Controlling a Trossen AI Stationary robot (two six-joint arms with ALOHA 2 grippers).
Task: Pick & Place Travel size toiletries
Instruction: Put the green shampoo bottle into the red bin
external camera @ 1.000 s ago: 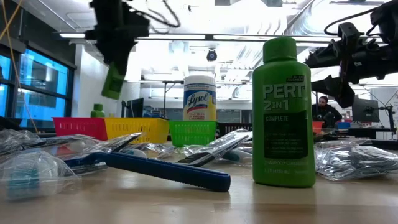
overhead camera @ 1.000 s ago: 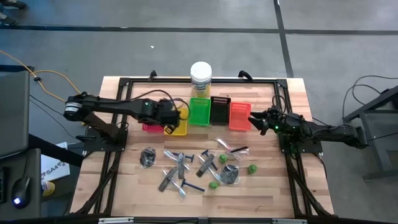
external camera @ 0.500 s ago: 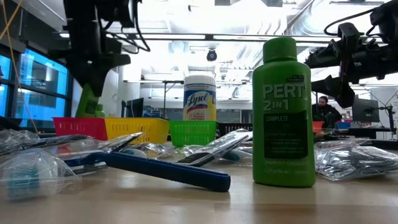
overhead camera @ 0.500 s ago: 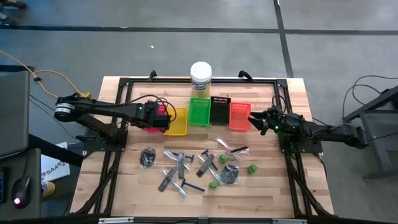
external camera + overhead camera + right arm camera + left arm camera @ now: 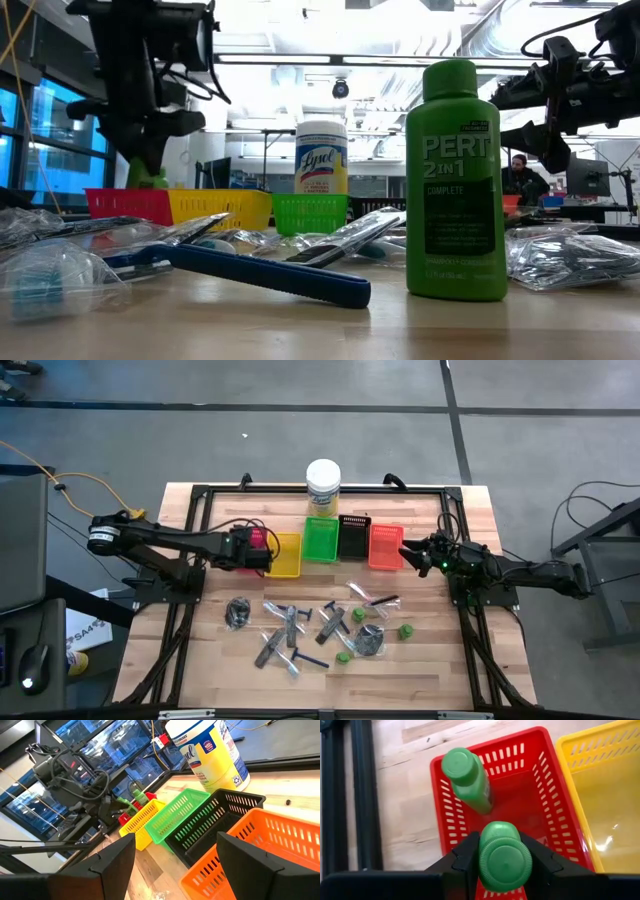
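Green bottle (image 5: 504, 857), ribbed cap up, sits clamped in the left claw (image 5: 502, 862) right over the red tray (image 5: 547, 795) near the tabletop's far left, where a second green bottle (image 5: 469, 780) already stands. Best play: lower it straight, keep clear of that neighbour and the slotted plastic wall, release only once the base is seated. Smooth, slick plastic — it could topple. Right claw (image 5: 175, 865) waits with jaws spread by the orange tray (image 5: 260, 850), far right.

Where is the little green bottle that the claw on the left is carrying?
The green bottle sits in the left claw, over the red tray, beside another bottle already inside.
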